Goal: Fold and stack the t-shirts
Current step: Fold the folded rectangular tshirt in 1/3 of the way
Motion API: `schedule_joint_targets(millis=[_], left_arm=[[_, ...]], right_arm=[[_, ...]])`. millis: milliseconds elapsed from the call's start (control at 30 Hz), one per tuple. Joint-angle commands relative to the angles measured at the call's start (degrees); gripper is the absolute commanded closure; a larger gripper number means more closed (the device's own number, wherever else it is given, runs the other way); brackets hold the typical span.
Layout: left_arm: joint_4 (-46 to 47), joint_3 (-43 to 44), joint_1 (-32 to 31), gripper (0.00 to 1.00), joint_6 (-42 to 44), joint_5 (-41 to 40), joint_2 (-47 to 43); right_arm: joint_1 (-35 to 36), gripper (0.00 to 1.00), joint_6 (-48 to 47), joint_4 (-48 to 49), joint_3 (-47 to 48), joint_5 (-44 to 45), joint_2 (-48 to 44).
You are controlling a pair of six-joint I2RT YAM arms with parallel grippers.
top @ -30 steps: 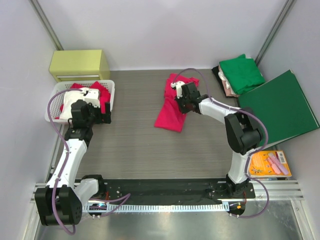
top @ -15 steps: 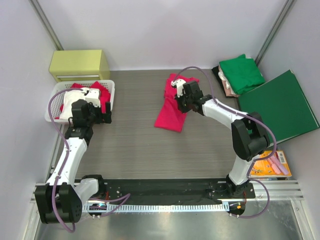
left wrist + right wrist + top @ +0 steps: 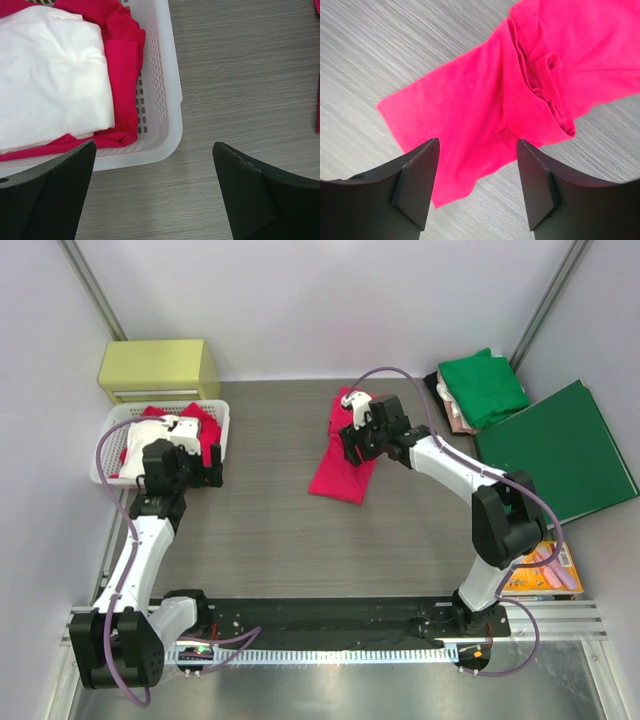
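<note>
A bright pinkish-red t-shirt (image 3: pixel 340 465) lies crumpled in a long strip on the middle of the table. My right gripper (image 3: pixel 356 445) hovers just above its upper part, open, with nothing between its fingers; in the right wrist view the red t-shirt (image 3: pixel 520 75) lies bunched under the right gripper (image 3: pixel 479 147). A green t-shirt (image 3: pixel 485 385) lies folded on a pale beige-pink one (image 3: pixel 455 412) at the back right. My left gripper (image 3: pixel 200 465) stands wide open over bare table beside the white basket (image 3: pixel 222 415); the left gripper (image 3: pixel 152 150) holds nothing.
The white basket (image 3: pixel 170 100) holds a white cloth (image 3: pixel 50 75) on red cloth (image 3: pixel 122 75). A yellow-green drawer box (image 3: pixel 158 368) stands behind it. A dark-green folder (image 3: pixel 555 450) lies at the right, an orange packet (image 3: pixel 540 568) nearer the front right.
My right gripper has opened and let go of the red t-shirt, and its wrist has shifted a little toward the back. The left arm has not moved.
</note>
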Motion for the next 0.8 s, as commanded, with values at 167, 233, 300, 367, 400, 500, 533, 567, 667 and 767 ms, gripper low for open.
schedule_joint_targets(millis=[167,233,300,367,400,500,533,567,667,767], left_arm=[[1.06,1.88,0.35,0.00,-0.32,0.84,0.15],[1.06,1.79,0.35,0.00,-0.15,0.75,0.14],[1.06,1.79,0.35,0.00,-0.15,0.75,0.23],[0.97,1.79,0.35,0.00,-0.15,0.66,0.15],[1.06,1.79,0.35,0.00,-0.15,0.66,0.06],[1.06,1.71,0.35,0.00,-0.06,0.57,0.06],[1.06,1.62,0.35,0.00,0.03,0.66,0.06],[1.06,1.70,0.35,0.00,-0.06,0.66,0.32],[0.97,1.71,0.27,0.00,0.03,0.66,0.23],[1.06,1.79,0.35,0.00,0.20,0.57,0.32]], right_arm=[[0.61,0.99,-1.07,-0.29,0.51,-0.98,-0.85],[0.70,0.99,-0.98,-0.29,1.38,-0.98,0.12],[0.62,0.99,-1.15,-0.81,2.35,-1.24,1.88],[0.79,0.55,-1.42,-2.21,3.85,-1.77,3.81],[0.79,0.44,-1.51,-2.31,4.03,-1.86,4.25],[1.14,0.23,-1.86,-1.34,3.94,-1.25,5.83],[1.23,0.17,-2.12,-1.26,4.64,-1.33,6.62],[1.32,0.15,-2.03,-1.52,5.08,-1.07,7.59],[1.58,0.14,-2.03,-2.22,6.48,-0.81,11.10],[1.84,0.14,-2.30,-3.53,7.72,-0.63,14.36]])
